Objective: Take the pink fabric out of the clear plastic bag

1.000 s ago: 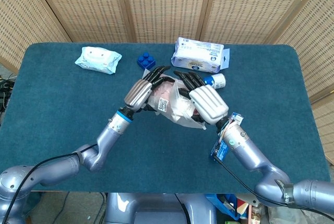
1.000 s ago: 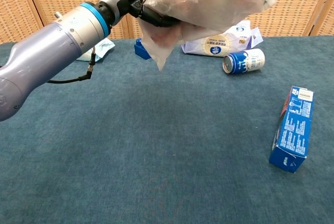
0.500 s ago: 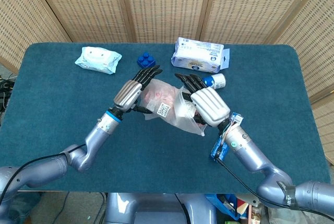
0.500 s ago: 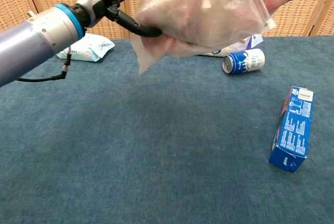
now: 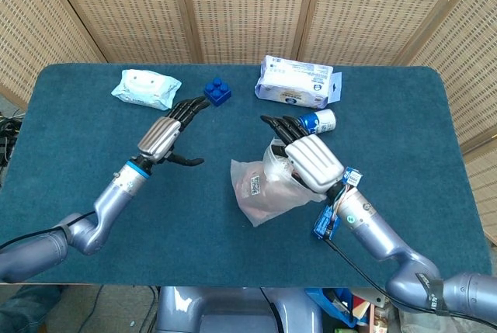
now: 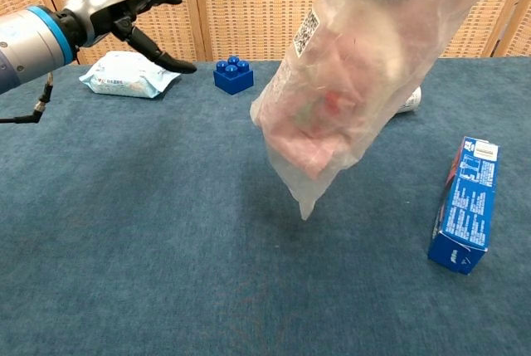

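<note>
Bag [image 6: 348, 82] hanging from right hand [image 5: 311, 162], gripped at top, apparently by the mouth. Left hand [image 5: 167, 131] empty, spread. Reach in, pinch fabric [image 6: 319, 115], pull clear.

left robot hand [image 5: 165, 135] spread, right robot hand [image 5: 311, 161] gripping

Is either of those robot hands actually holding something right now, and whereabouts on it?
The right hand holds the clear plastic bag by its top end, so it hangs above the table with the pink fabric inside. The left hand is open, holding nothing.
</note>
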`<state>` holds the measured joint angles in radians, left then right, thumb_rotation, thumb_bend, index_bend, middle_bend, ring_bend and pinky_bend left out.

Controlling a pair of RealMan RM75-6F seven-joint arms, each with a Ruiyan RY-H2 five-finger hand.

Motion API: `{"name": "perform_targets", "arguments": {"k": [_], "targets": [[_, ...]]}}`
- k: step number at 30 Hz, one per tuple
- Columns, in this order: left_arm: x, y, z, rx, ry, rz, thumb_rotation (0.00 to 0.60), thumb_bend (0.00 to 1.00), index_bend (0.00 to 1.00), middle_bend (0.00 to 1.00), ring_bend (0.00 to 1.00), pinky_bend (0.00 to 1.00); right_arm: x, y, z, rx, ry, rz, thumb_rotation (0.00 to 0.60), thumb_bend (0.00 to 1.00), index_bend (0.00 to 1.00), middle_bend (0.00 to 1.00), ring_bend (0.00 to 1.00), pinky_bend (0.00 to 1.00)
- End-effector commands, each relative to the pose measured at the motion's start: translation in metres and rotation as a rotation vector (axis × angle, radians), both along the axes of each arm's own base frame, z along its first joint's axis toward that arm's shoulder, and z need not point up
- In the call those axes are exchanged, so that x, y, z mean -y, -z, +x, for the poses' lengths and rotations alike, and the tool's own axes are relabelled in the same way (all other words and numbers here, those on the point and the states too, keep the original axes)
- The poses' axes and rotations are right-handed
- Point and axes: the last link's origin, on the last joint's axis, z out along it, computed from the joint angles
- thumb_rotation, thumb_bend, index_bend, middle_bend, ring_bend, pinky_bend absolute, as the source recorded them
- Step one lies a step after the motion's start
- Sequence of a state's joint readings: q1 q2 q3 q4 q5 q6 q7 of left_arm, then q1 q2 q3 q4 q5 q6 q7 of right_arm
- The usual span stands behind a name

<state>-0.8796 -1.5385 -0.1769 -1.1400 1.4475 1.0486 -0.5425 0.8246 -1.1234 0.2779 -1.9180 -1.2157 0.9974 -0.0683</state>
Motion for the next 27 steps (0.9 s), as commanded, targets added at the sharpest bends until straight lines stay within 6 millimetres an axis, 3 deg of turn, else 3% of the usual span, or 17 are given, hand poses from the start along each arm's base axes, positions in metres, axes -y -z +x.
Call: {"name": "perform_targets", "arguments": {"k": [1, 13, 22, 27], "targets": [[-0.003, -0.003, -0.011, -0.056, -0.015, -0.010, 0.600, 0.14, 0.00, 0.00, 0.00, 0.00, -0.002, 0.000, 0.001, 0.000, -0.009, 0.007, 0.600, 0.75, 0.86, 0.00, 0.00, 0.00], [0.010, 0.018, -0.029, -0.225, 0.017, -0.080, 0.600, 0.14, 0.00, 0.00, 0.00, 0.00, -0.009, 0.001, 0.015, 0.007, -0.040, 0.028, 0.600, 0.75, 0.86, 0.00, 0.00, 0.00], [0.010, 0.026, -0.007, -0.192, 0.051, -0.112, 0.600, 0.14, 0.01, 0.00, 0.00, 0.00, -0.011, 0.003, 0.020, -0.008, -0.051, 0.037, 0.600, 0.75, 0.86, 0.00, 0.00, 0.00], [0.006, 0.025, 0.006, -0.209, 0.079, -0.099, 0.600, 0.14, 0.08, 0.00, 0.00, 0.00, -0.012, 0.005, 0.022, -0.015, -0.056, 0.039, 0.600, 0.75, 0.86, 0.00, 0.00, 0.00]]}}
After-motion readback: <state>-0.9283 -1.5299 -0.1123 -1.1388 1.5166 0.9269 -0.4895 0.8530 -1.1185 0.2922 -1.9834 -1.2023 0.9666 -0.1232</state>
